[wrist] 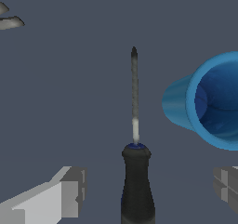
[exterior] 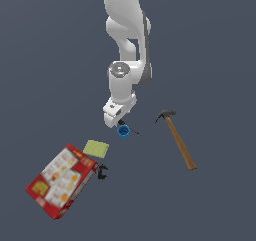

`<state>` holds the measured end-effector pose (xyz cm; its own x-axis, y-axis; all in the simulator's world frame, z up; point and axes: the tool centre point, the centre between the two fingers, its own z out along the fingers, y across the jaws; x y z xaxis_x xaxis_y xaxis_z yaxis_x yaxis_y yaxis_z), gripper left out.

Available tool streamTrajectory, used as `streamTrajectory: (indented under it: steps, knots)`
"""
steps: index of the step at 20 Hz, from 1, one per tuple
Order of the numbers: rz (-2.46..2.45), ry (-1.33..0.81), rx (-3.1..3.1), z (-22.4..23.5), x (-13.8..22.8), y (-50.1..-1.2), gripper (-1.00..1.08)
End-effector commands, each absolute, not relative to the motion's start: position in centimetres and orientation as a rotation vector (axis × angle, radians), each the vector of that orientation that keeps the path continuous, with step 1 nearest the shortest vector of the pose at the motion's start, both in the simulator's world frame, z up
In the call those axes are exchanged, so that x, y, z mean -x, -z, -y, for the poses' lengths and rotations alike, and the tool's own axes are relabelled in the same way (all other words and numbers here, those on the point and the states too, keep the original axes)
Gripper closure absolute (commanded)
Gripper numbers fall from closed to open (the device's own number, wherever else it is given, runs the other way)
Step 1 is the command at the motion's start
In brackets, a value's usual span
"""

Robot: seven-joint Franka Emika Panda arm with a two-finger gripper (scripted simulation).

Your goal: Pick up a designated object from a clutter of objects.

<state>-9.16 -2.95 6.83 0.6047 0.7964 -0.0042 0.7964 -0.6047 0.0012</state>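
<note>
In the exterior view, going left to right, the red cracker box [exterior: 62, 181] is noted at about 7 o'clock from the arm's end, with the sponge [exterior: 96, 148] and the small black clamp [exterior: 102, 172] just beside it; the gripper [exterior: 118, 120] hangs over the blue cup [exterior: 123, 132], and the hammer [exterior: 177, 137] lies well apart toward 3 o'clock. In the wrist view the screwdriver [wrist: 135, 172] is seen lying flat on the tabletop, its black handle between the two jaws, which stand wide apart and touch nothing. Its long axis is judged to run crosswise to the line joining the jaws, shaft pointing away toward 12 o'clock. The cup [wrist: 209, 102], upright, stands near the shaft at about 2 o'clock, apart from it. A straight closing on the handle appears called for.
</note>
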Motion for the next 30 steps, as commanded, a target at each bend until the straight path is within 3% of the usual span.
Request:
streamTrajectory:
  steps: [1, 25, 26, 30]
  knots:
    - [-1.420, 0.001, -2.802, 2.9, 9.4, -6.6, -0.92]
    - [-1.425, 0.001, -2.800, 2.8, 9.5, -1.5, -0.92]
    - [-1.425, 0.001, -2.800, 2.8, 9.5, -1.5, 1.08]
    - [-1.425, 0.001, -2.800, 2.8, 9.5, -1.5, 1.08]
